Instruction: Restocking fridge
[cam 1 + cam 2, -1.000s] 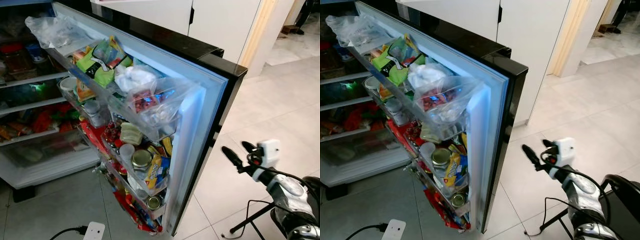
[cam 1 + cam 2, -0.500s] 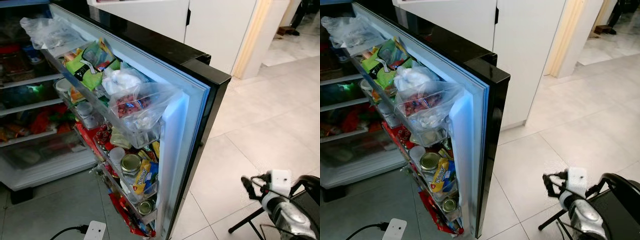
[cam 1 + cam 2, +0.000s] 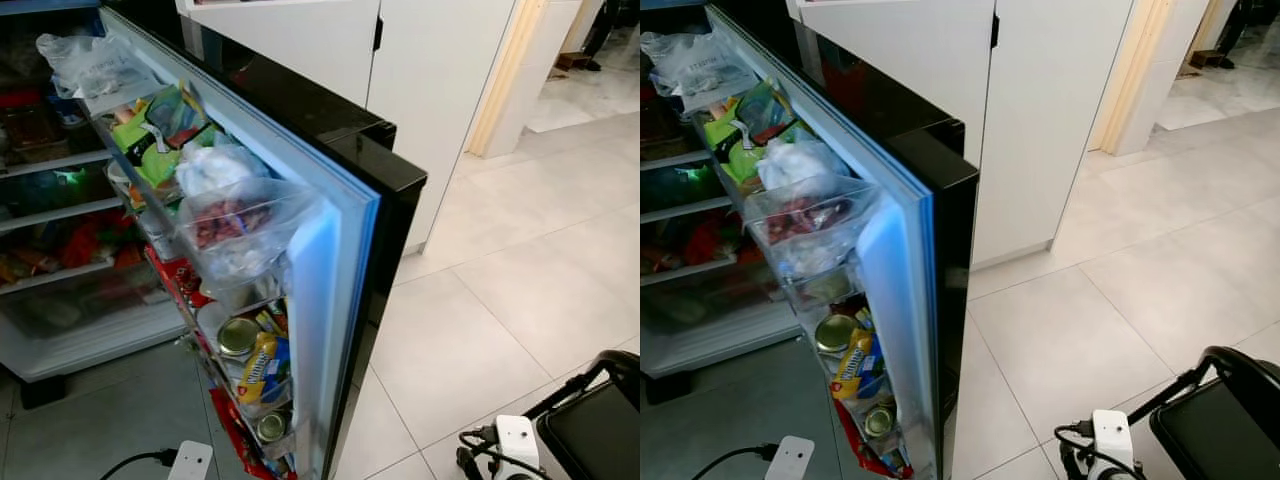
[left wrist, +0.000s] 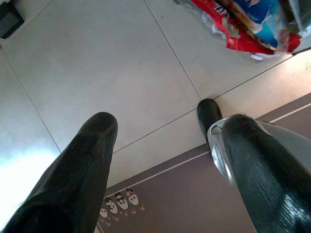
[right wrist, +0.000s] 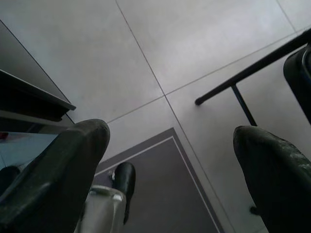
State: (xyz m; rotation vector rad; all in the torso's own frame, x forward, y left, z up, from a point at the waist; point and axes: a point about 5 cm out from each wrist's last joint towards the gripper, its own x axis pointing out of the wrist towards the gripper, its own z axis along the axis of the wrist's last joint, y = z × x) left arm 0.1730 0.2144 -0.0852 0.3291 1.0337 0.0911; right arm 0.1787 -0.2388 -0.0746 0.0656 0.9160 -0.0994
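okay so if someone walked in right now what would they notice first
The open fridge door, its black edge swung toward the camera, with shelves crammed: plastic bags up top, a tin can and snack packets lower. Beyond it lies the pale tiled floor, and both grippers hang open above it.

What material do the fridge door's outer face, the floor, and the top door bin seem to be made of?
Fridge door outer face: likely black glass or glossy lacquered metal, since it mirrors the cabinet.
Floor: pale ceramic or stone tiles with a soft sheen; grout lines show.
Top door bin: clear, probably hard plastic; the bagged food shows through its wall.
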